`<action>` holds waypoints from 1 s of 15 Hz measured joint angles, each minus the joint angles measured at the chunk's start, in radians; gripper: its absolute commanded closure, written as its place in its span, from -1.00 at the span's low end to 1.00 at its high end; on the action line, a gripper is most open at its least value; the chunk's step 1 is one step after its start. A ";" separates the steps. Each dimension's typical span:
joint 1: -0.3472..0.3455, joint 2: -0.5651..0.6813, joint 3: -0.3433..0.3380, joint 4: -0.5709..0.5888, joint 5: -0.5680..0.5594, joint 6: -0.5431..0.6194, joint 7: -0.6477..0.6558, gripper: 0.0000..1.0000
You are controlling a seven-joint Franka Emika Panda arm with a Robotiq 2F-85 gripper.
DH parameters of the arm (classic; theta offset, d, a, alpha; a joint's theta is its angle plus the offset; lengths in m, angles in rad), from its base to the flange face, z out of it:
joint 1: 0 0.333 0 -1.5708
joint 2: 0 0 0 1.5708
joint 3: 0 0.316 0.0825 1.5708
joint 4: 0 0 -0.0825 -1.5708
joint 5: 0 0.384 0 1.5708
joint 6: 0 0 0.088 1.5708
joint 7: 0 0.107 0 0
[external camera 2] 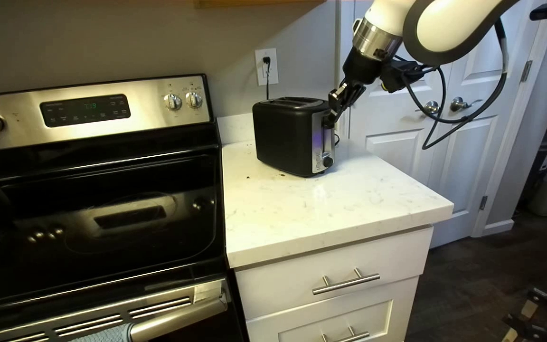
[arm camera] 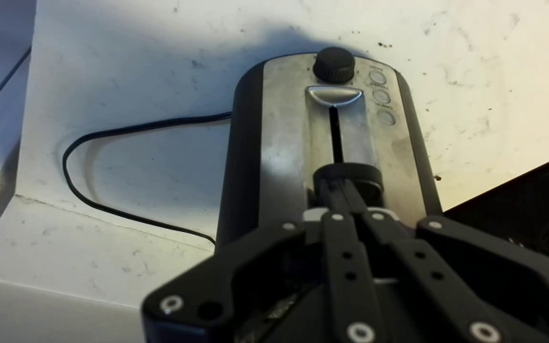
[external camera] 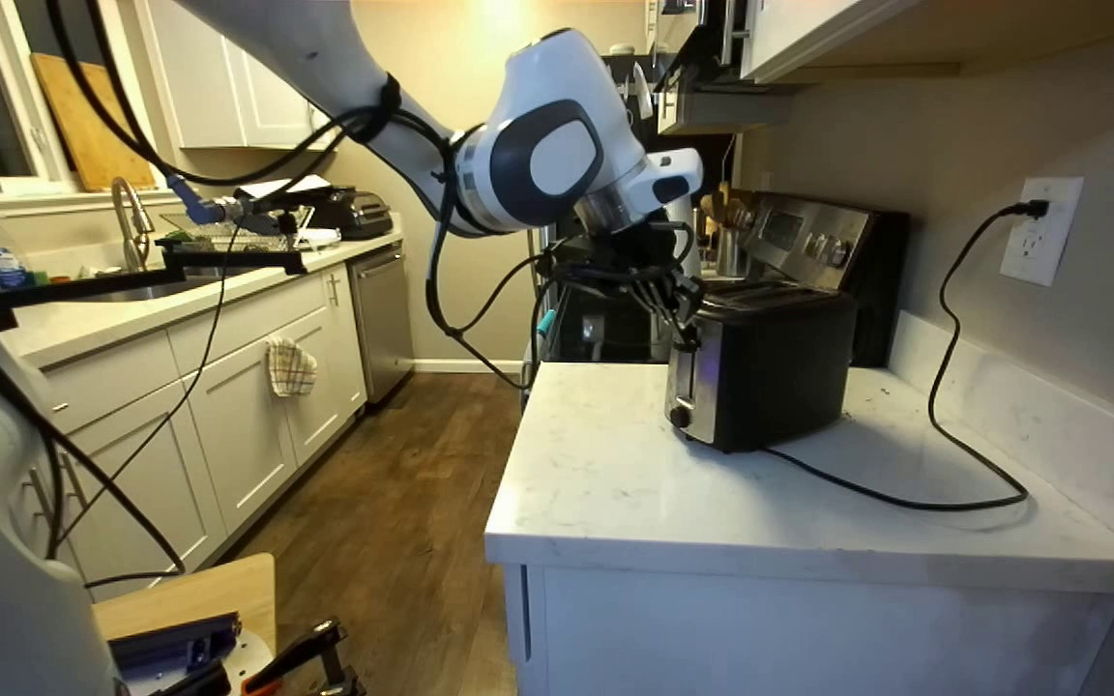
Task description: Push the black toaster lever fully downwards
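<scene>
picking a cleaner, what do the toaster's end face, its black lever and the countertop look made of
Toaster end face: satin metal, probably stainless steel; silvery with blurred highlights. Black lever: likely matte plastic, being dark without metallic shine. Countertop: polished stone or a lookalike; pale with grey veining and soft reflections.

1 toaster (external camera 2: 285,135), 1 lever (arm camera: 350,171)

wrist view close, down onto toaster (arm camera: 284,143), exterior views farther back, facing its opposite sides, sharing counter (external camera: 605,483)
</scene>
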 measured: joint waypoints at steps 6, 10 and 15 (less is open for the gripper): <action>0.000 0.017 -0.001 -0.002 0.000 0.002 0.000 1.00; 0.000 0.033 -0.001 -0.002 0.000 0.008 0.000 1.00; 0.000 0.062 -0.002 -0.002 0.000 0.021 0.000 1.00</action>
